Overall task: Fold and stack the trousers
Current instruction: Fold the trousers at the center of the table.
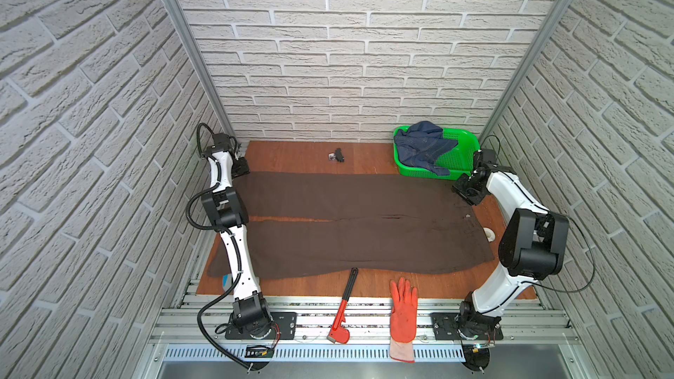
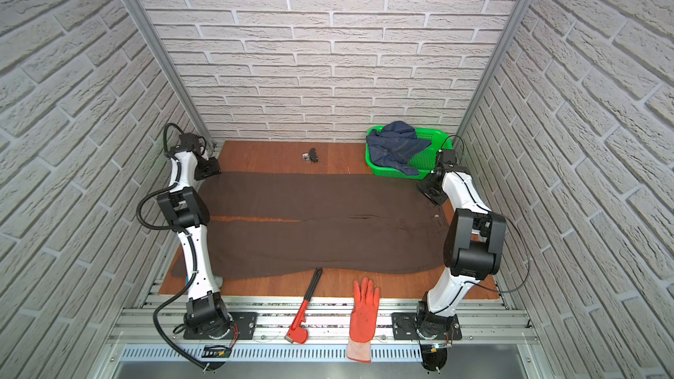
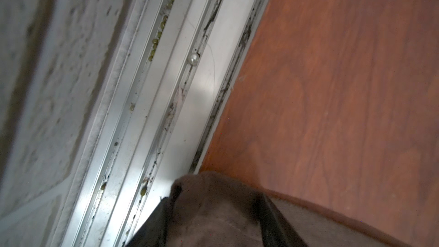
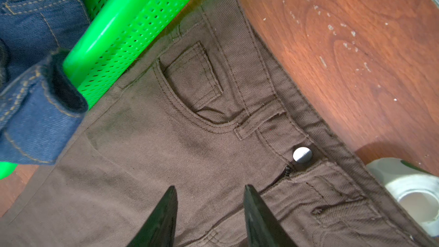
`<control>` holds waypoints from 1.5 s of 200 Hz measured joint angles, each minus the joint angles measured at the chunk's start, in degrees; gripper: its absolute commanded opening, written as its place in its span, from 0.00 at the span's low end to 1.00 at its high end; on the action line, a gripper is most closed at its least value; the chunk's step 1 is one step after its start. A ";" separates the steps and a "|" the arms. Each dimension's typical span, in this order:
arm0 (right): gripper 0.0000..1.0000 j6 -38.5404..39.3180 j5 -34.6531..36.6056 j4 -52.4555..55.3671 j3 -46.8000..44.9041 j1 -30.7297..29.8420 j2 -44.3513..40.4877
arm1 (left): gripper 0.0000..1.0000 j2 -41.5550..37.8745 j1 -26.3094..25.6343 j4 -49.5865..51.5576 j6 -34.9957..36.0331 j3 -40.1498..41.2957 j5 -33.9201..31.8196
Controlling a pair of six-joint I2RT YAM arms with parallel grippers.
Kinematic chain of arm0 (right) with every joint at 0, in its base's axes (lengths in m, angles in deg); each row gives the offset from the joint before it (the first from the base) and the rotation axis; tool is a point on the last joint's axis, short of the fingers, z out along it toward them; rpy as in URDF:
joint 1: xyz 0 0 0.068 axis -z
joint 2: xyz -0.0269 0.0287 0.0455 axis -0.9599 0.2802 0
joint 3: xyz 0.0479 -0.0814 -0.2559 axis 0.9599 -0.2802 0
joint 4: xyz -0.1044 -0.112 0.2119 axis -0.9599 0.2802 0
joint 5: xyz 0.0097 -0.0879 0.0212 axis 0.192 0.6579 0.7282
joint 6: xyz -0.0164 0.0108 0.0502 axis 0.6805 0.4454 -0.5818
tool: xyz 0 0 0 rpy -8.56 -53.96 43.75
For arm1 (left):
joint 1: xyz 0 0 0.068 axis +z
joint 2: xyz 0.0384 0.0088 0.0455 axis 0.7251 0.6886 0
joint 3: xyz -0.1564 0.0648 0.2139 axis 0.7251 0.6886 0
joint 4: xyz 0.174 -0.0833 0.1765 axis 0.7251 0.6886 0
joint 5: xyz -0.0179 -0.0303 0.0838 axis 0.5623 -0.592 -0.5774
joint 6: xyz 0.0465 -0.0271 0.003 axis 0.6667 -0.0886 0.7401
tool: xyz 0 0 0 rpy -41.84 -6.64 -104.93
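6 o'clock: the wrench (image 1: 344, 308) touches the trousers (image 1: 346, 227), spread across the surface (image 1: 364, 286); folding could drag it. 10 o'clock: the left gripper (image 1: 240, 167) straddles the hem (image 3: 213, 207), clamped or not I cannot tell; cloth may slip. 2 o'clock: the right gripper (image 4: 209, 188), apart over the waistband (image 4: 282, 91), may snag the basket (image 4: 133, 20).

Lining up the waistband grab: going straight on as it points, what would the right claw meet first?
The right claw, jaws open, would likely meet the trousers first, just short of the metal button, though depth is unclear.
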 measured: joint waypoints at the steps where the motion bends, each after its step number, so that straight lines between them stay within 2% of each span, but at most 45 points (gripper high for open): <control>1: 0.47 0.00 -0.02 -0.02 0.02 0.00 0.00 | 0.53 0.00 0.00 0.02 -0.04 0.00 0.04; 35: 0.47 -0.35 0.13 0.50 1.38 0.00 0.00 | 0.48 -0.44 -0.02 0.92 -0.61 1.01 0.09; 75: 0.47 -0.74 0.59 0.76 1.97 0.00 -0.02 | 0.16 -4.98 0.39 0.04 -0.76 8.72 -0.90; 106: 0.47 -1.20 0.33 0.59 2.27 0.15 -0.02 | 0.00 -7.17 -0.22 -0.20 -0.44 12.20 -0.74; 152: 0.52 -3.04 -2.95 -2.93 2.45 2.47 1.33 | 0.00 -10.64 -2.29 -3.21 -0.55 18.27 0.90; 194: 0.53 -3.50 -2.51 -4.22 8.81 4.72 10.03 | 0.00 -15.54 -4.20 -7.96 -1.95 25.38 3.08; 248: 0.53 -1.29 0.02 -6.49 15.54 5.09 20.85 | 0.00 -17.20 -4.44 -10.97 -3.17 27.08 4.90; 300: 0.52 2.54 2.58 -6.29 21.29 5.22 26.18 | 0.00 -17.20 -4.44 -11.72 -3.48 27.63 5.57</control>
